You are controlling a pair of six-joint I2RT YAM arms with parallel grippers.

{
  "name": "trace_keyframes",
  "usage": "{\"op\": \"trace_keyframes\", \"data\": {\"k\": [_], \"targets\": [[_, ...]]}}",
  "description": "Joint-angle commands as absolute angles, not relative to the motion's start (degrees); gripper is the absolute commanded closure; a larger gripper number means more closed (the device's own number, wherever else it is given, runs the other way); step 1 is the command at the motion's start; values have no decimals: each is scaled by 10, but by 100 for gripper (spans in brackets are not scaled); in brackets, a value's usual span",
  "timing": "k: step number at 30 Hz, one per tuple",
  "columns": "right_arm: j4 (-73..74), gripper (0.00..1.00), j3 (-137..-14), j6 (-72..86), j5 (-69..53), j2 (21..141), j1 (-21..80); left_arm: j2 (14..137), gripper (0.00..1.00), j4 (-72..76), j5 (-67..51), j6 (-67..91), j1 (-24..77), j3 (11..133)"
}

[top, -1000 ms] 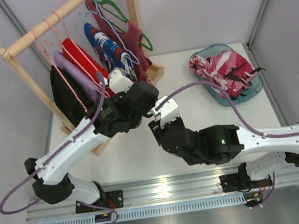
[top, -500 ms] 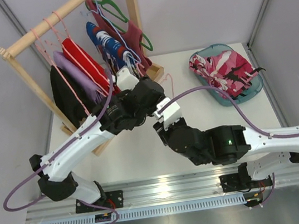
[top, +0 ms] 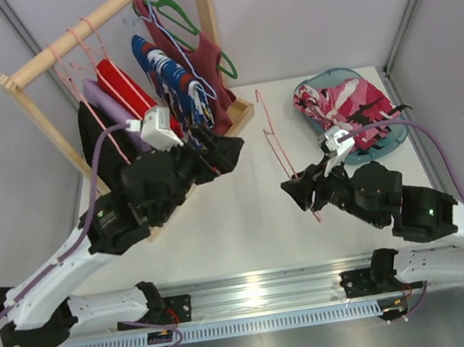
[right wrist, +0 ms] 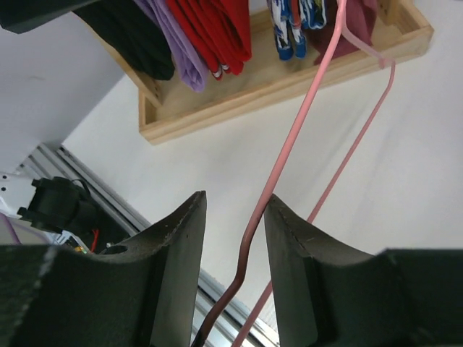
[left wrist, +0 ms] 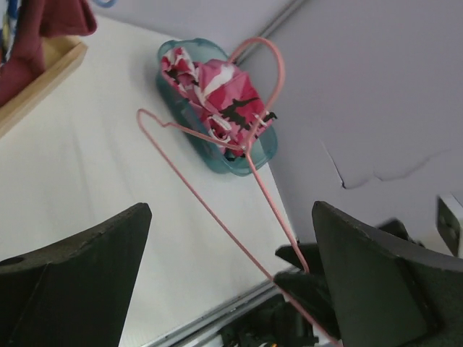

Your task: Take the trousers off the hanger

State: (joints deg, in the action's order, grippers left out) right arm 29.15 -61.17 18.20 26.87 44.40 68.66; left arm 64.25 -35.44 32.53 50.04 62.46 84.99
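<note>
Top external view: the right arm reaches from its base at the near right corner leftward over the table (top: pixel 223 227), elbow bent, with the right gripper (top: pixel 298 191) near the table's middle. It is clamped on the lower part of the hanger (top: pixel 274 143), which stands up from it, bare, hook end toward the far edge. In the right wrist view the pink wire runs straight through the narrow gap between the two fingers (right wrist: pixel 173 267).

The left arm stretches diagonally from the near left corner to the wooden rack (top: pixel 25 78), its wrist just beside the hanging clothes (top: pixel 120 94). The left gripper (top: pixel 227 150) points right, toward the hanger, well apart from it; its fingers (left wrist: pixel 79 267) are spread wide with nothing between them.

The trousers (top: pixel 351 108) lie bunched in a teal tray (top: pixel 397 136) at the far right of the table, clear of the hanger.
</note>
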Motion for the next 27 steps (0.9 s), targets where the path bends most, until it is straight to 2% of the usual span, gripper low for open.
{"op": "trace_keyframes", "data": {"k": [1,6,9,13,17,23,25,27], "targets": [[245,100,-597,199,127,428,636,575,1,-206,236,338,622,788],[252,100,-613,186,39,439,596,507,0,-92,85,153,621,659],[253,100,-626,178,8,454,596,503,1,-69,60,101,615,625],[250,100,-634,173,-42,461,597,543,0,-62,61,69,600,648],[258,100,-641,171,-47,460,599,588,1,-41,49,94,569,668],[271,100,-652,171,-36,449,604,614,3,-44,99,191,538,664],[267,100,-651,171,-47,448,604,599,6,-13,98,204,539,641],[264,100,-650,171,-68,450,606,593,16,34,102,209,537,624]]}}
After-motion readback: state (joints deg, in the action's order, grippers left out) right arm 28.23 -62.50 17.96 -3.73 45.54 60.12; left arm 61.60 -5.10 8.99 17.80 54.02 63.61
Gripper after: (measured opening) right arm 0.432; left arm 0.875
